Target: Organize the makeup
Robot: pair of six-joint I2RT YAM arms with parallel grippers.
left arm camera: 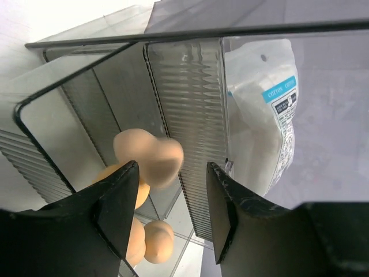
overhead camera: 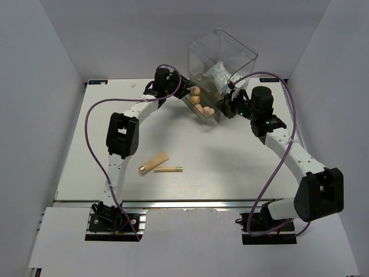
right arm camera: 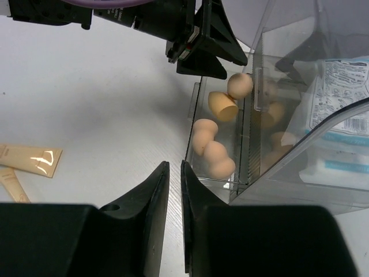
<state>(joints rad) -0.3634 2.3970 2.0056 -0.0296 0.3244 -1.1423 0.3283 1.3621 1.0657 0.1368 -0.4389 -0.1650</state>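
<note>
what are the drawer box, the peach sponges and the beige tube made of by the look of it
Drawer box: clear rigid plastic, glossy, see-through with reflections. Peach sponges: probably soft foam, matte, no shine. Beige tube: likely smooth plastic, a bright highlight on it.

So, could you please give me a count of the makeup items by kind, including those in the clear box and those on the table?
Peach egg-shaped foam sponges: 4
White blue-printed packet: 1
Beige tube with gold cap: 1
Thin gold stick: 1
Total: 7
</note>
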